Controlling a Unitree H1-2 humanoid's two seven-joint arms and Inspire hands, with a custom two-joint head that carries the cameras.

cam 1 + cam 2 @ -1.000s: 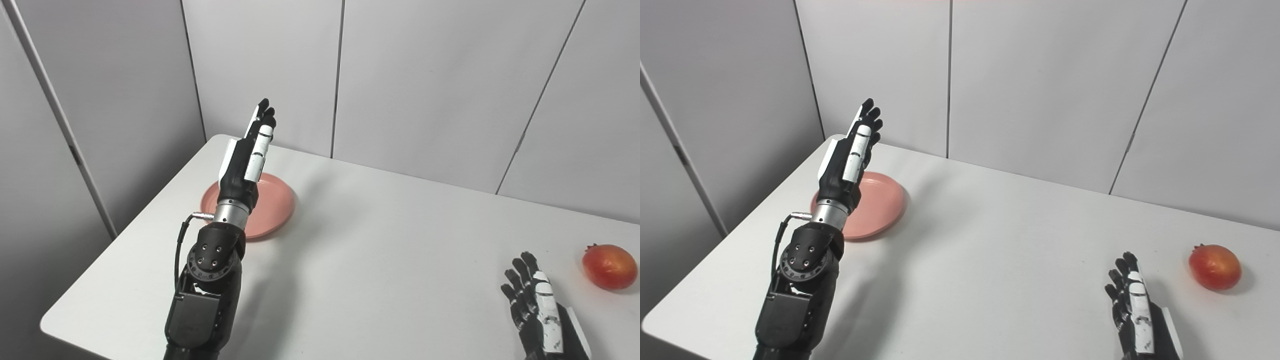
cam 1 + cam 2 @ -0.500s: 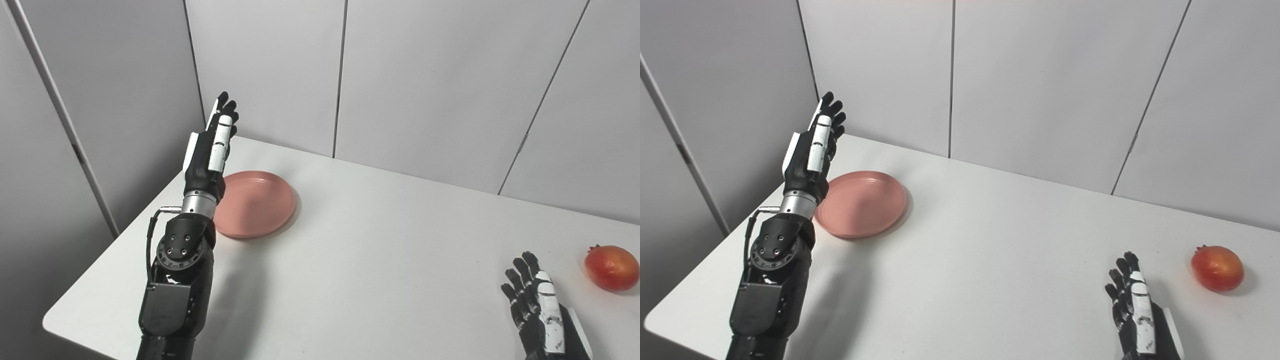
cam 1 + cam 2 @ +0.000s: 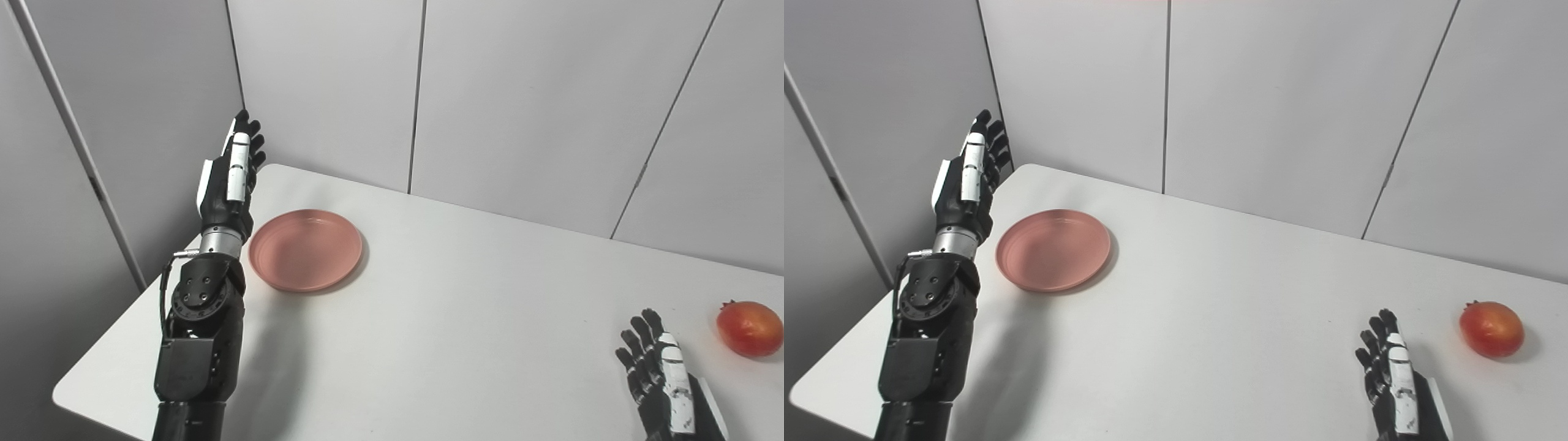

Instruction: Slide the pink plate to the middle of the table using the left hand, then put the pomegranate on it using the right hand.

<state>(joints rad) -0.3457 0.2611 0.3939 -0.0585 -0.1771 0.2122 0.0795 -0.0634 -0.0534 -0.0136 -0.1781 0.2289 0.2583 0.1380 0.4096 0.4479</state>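
The pink plate [image 3: 305,248] lies empty on the white table [image 3: 465,318], near its far left corner. My left hand [image 3: 229,177] is raised above the table just left of the plate, fingers straight and together, pointing up, holding nothing and not touching the plate. The red pomegranate [image 3: 750,328] rests near the table's right edge. My right hand [image 3: 664,383] lies low at the bottom right, open, fingers spread, a short way left of the pomegranate and apart from it.
Grey wall panels [image 3: 520,92] stand close behind the table and along its left side. The table's rounded left corner [image 3: 61,395] is near my left forearm [image 3: 196,343].
My left hand has swung leftward from over the plate to beside its left rim, uncovering the plate. The plate, pomegranate and right hand have stayed put.
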